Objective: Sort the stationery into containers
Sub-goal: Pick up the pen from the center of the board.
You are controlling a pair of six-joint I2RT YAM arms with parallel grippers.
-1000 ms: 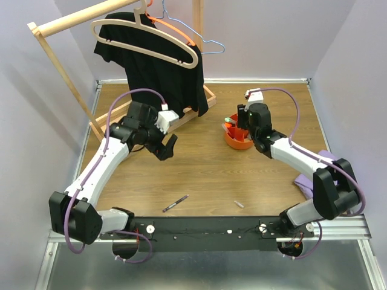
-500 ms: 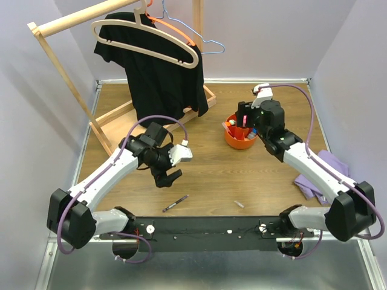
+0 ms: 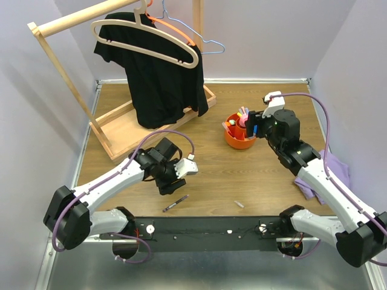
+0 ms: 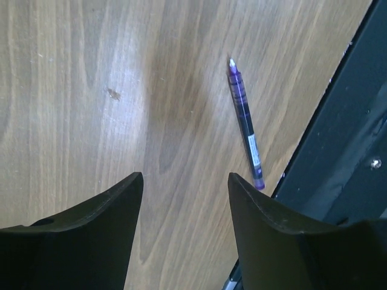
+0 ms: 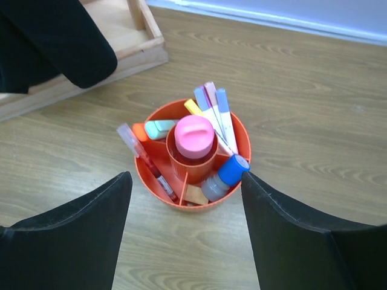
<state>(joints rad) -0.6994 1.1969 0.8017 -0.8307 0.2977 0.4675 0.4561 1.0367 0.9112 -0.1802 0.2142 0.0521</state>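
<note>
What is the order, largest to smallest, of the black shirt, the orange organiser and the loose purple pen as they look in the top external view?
1. black shirt, by far.
2. orange organiser.
3. purple pen: about as long as the organiser is wide, but much slimmer, so smaller overall.

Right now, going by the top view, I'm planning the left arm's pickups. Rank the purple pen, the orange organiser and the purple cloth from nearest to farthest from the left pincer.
Measured from the left pincer:
1. The purple pen, just below it, by the near edge.
2. The orange organiser, up and to the right, mid-table.
3. The purple cloth, at the far right side.
</note>
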